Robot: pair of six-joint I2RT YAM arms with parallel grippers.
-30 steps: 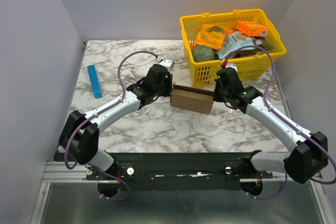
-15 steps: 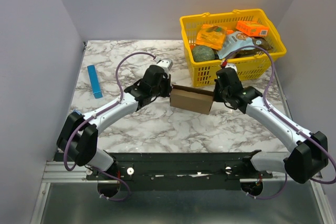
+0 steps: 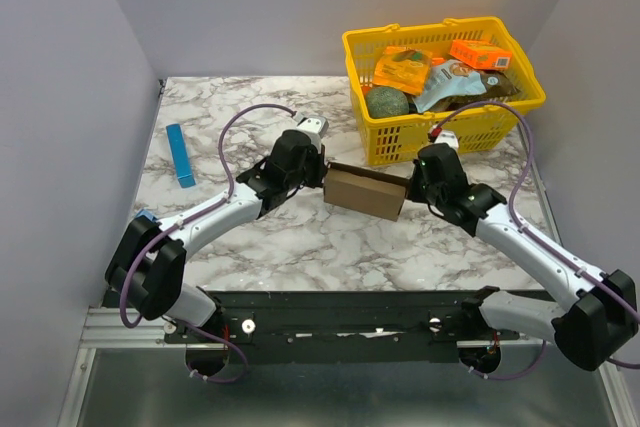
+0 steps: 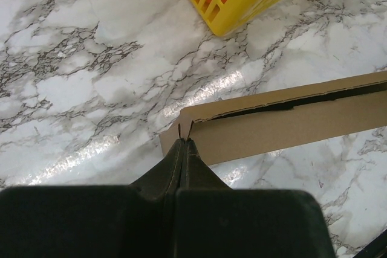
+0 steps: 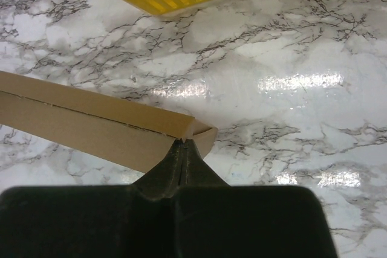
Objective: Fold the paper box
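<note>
Grey walls stand round a white, grey-veined marble tabletop (image 3: 300,237). Near its middle, a little toward the far edge, is the paper box (image 3: 365,193), a plain brown carton held upright, with a long, narrow top. It runs left to right between the two arms, with a dark slit showing along its upper fold in the left wrist view.

The left gripper (image 3: 322,176) meets the box's left end. Seen from its wrist, the jaws are pressed fully together, with no gap between the fingers (image 4: 175,161), and the tips nip the thin cardboard at that end's corner. The right gripper (image 3: 410,187) meets the opposite end. Its jaws are likewise squeezed tight together, and the fingers (image 5: 190,164) pinch the folded corner of the cardboard there. I cannot tell whether the box touches the marble or hangs just above it.

A yellow plastic basket (image 3: 440,132) stands at the far right corner of the tabletop, just beyond the box and apart from it. It holds small orange printed boxes (image 3: 480,53) and a dark round thing (image 3: 386,102), among other packets. A thin blue strip (image 3: 181,155) lies flat near the left edge, well apart from the box and both grippers.
</note>
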